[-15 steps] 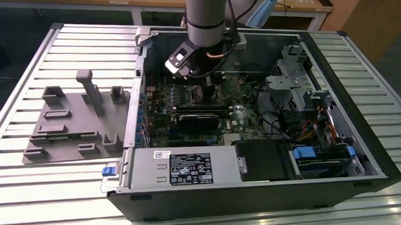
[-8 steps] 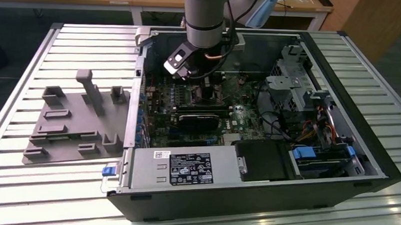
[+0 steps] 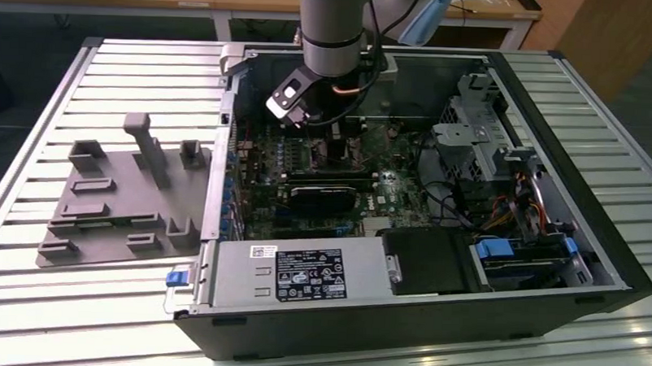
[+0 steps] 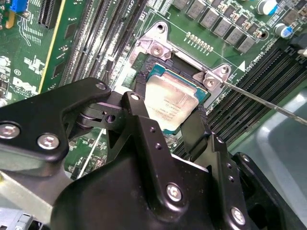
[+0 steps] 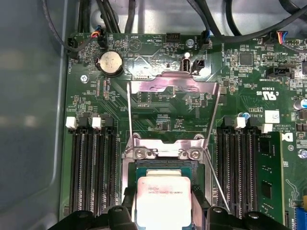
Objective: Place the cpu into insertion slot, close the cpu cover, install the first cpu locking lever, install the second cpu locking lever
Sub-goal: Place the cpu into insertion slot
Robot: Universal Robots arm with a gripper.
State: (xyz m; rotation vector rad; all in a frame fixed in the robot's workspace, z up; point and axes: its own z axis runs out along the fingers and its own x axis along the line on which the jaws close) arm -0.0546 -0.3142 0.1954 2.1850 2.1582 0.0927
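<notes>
**Cpu in the pincer at the open slot**

The pincer [image 4: 169, 114] is closed down to chip width. Its two black fingers [image 4: 139, 124] press on opposite edges of the cpu [image 4: 172, 103]. The chip lies roughly level over the dark centre of the slot [image 5: 165, 166]. Whether it is fully seated or just above the rim, I cannot tell.

Three things could go wrong from here, as I judge it.
- The cover [image 5: 172, 87] stands raised on its hinge just behind the slot. A knock from the arm [image 3: 334, 29] could drop it onto the fingers or the chip.
- If the chip is let go tilted or off-square, a corner would likely catch on the silver rim. Its contacts could be bent instead of settling flat.
- Two thin wire levers [image 5: 215, 178] lie free on either side of the slot, close to the fingers. One could snag as the pincer moves.

The slatted worktop [image 3: 146, 55] carries an open computer case [image 3: 408, 316] lying on its side. A grey moulded fixture [image 3: 108, 216] sits just beside it, on the exterior view's left.

Inside the case are the green board [image 5: 158, 62], a boxed power supply [image 3: 301, 272] along the near wall, and drive cages and cables toward the exterior view's right. The board carries long black memory slots [image 5: 91, 167] on both sides of the socket and a coin cell [image 5: 109, 63] beyond the cover. At its middle is the slot itself, with the cpu at its opening.
</notes>
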